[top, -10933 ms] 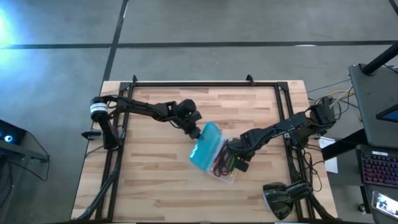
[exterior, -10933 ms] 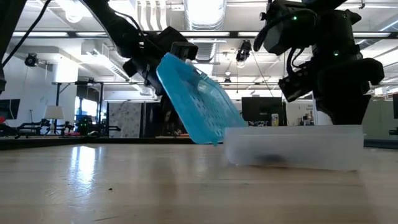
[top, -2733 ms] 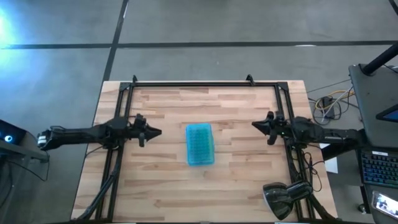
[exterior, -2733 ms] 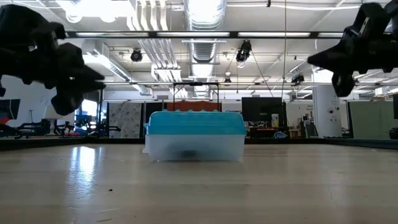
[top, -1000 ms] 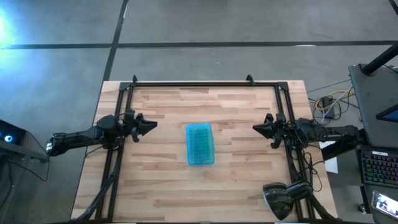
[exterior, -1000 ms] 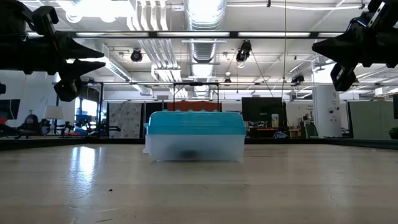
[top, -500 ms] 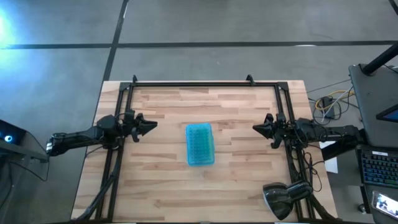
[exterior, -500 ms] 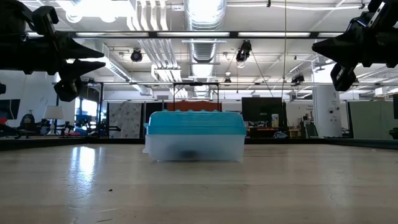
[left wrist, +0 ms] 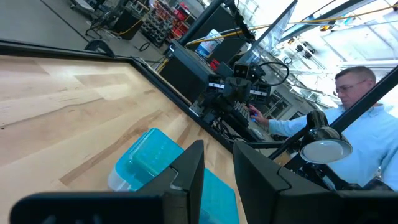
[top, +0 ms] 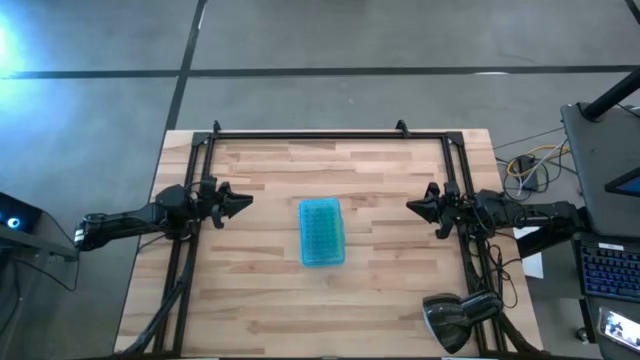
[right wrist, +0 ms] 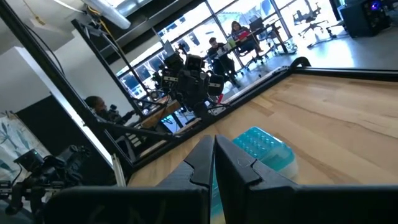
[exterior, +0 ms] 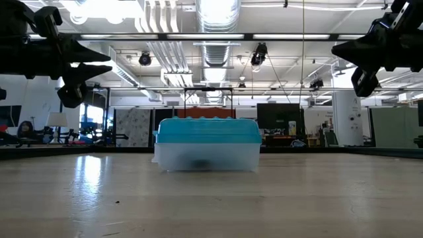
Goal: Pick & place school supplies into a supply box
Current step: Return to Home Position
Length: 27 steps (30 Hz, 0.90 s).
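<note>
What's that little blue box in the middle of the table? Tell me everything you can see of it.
The supply box is a small rectangular plastic case: a turquoise lid covered in rows of bumps, shut down over a cloudy whitish tray. It lies flat near the middle of the wooden table. A dark blur shows through the tray wall, but what is inside cannot be told. Only the table touches it.

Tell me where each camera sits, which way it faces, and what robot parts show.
High: overhead, straight down; both arms, left gripper and right gripper flanking the supply box.
Low: level with the table, looking across; both grippers at upper corners.
Left wrist: on left arm, past own fingers.
Right wrist: likewise, right arm.
All share the supply box.
</note>
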Tool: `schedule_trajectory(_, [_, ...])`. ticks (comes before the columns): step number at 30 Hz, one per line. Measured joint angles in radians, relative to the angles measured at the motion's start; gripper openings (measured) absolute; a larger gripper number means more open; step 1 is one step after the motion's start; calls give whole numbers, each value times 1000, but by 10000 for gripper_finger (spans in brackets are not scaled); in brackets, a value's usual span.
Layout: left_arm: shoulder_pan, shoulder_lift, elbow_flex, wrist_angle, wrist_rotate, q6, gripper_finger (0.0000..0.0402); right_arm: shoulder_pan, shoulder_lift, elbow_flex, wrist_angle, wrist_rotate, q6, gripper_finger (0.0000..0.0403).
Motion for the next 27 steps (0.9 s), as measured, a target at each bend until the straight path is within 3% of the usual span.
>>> schedule_trajectory(27, [0,0,0,0,0,0,71,0,0,0,0,0,0,8])
